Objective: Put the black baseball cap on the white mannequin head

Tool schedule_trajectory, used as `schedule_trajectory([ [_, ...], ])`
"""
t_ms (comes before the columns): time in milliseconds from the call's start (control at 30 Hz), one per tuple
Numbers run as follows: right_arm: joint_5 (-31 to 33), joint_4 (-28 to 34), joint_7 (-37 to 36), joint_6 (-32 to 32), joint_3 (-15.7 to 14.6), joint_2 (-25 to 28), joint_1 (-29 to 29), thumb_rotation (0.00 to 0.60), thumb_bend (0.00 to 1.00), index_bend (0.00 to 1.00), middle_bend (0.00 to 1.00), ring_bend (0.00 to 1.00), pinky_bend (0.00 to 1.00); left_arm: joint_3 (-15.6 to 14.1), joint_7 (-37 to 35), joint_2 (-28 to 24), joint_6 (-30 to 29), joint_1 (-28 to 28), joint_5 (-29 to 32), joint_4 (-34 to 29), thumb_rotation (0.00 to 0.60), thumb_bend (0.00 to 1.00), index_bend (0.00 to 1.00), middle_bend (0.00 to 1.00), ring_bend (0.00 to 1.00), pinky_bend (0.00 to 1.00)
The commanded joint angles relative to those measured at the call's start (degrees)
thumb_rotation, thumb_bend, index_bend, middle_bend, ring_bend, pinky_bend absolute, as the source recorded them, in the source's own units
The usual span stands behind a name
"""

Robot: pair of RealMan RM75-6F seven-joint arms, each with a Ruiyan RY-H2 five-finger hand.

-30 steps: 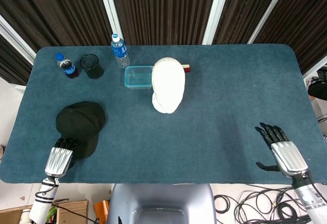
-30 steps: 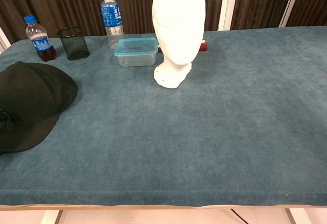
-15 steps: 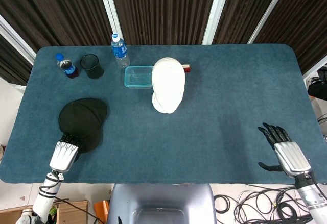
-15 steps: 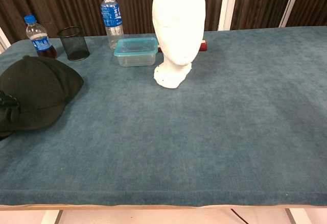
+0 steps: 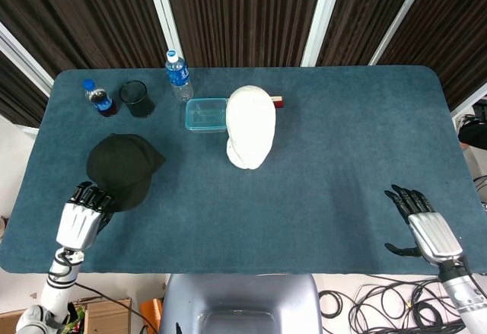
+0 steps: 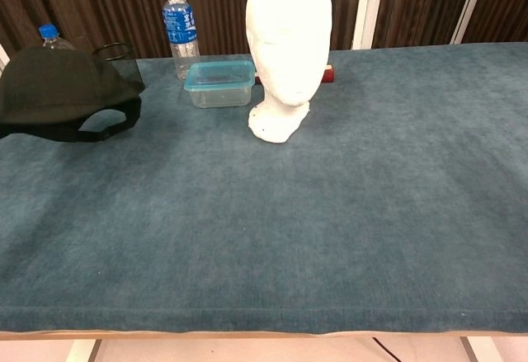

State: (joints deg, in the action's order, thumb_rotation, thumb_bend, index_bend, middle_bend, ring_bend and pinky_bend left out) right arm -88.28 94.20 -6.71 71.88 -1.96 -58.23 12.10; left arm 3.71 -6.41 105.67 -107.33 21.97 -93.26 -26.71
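The black baseball cap [image 5: 122,167] is up off the table at the left, tilted so its rear strap opening shows in the chest view [image 6: 62,90]. My left hand [image 5: 78,220] grips its near edge above the table's front-left area; the chest view does not show this hand. The white mannequin head [image 5: 249,125] stands upright at the table's middle back [image 6: 285,40], well right of the cap. My right hand [image 5: 423,226] hovers open at the near right edge, fingers spread, holding nothing.
Along the back left stand a cola bottle [image 5: 99,98], a black mesh cup [image 5: 137,98], a water bottle [image 5: 179,75] and a clear lidded container [image 5: 205,114]. The cap partly hides the cup [image 6: 124,53] in the chest view. A small red object [image 6: 330,72] lies behind the head.
My left hand has raised the cap from flat on the table, carrying it up and away from the near edge. The right hand has barely moved.
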Motion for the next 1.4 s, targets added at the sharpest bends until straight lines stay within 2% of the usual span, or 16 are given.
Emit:
schedule_trajectory([
  [33,0.09,0.01,0.07,-0.14,0.03,-0.05,0.04,0.600,0.07,0.00,0.00,0.00,0.00,1.49,3.00,-4.32,-3.43,1.65,-0.55,-5.72,0.600,0.55,0.72,0.70,0.53,0.41],
  [200,0.45,-0.09,-0.03,-0.27,0.18,-0.22,-0.02,0.600,0.07,0.00,0.00,0.00,0.00,3.18,8.54,-10.47,-7.24,3.85,-2.58,-14.77,0.600,0.56,0.72,0.71,0.54,0.42],
  [367,0.54,-0.21,-0.15,-0.31,0.22,-0.32,-0.11,0.600,0.07,0.00,0.00,0.00,0.00,5.23,16.03,-17.28,-7.46,7.12,-5.25,-25.77,0.600,0.57,0.72,0.72,0.55,0.43],
  [533,0.59,-0.17,-0.23,-0.06,0.36,-0.36,-0.25,0.600,0.07,0.00,0.00,0.00,0.00,7.94,21.71,-21.67,-4.47,10.95,-6.98,-35.60,0.600,0.57,0.72,0.72,0.55,0.43],
  [700,0.68,-0.26,-0.26,-0.30,0.53,-0.43,-0.11,0.600,0.07,0.00,0.00,0.00,0.00,12.08,25.96,-22.62,2.70,16.96,-6.36,-42.58,0.600,0.57,0.72,0.72,0.55,0.43],
  [833,0.94,-0.45,-0.44,-0.85,0.68,-0.46,0.16,0.600,0.07,0.00,0.00,0.00,0.00,14.67,27.94,-20.58,9.05,21.69,-4.35,-42.73,0.600,0.57,0.72,0.72,0.55,0.43],
  [1067,1.62,-1.04,-1.96,-1.62,0.94,0.02,0.43,0.600,0.07,0.00,0.00,0.00,0.00,17.56,29.13,-14.28,17.34,29.39,-0.98,-36.13,0.600,0.57,0.72,0.72,0.56,0.43],
  [1400,1.89,-1.98,-5.20,-2.22,1.23,0.90,0.66,0.600,0.07,0.00,0.00,0.00,0.00,19.05,26.88,-6.01,22.09,37.09,1.84,-24.76,0.600,0.57,0.72,0.72,0.56,0.43],
])
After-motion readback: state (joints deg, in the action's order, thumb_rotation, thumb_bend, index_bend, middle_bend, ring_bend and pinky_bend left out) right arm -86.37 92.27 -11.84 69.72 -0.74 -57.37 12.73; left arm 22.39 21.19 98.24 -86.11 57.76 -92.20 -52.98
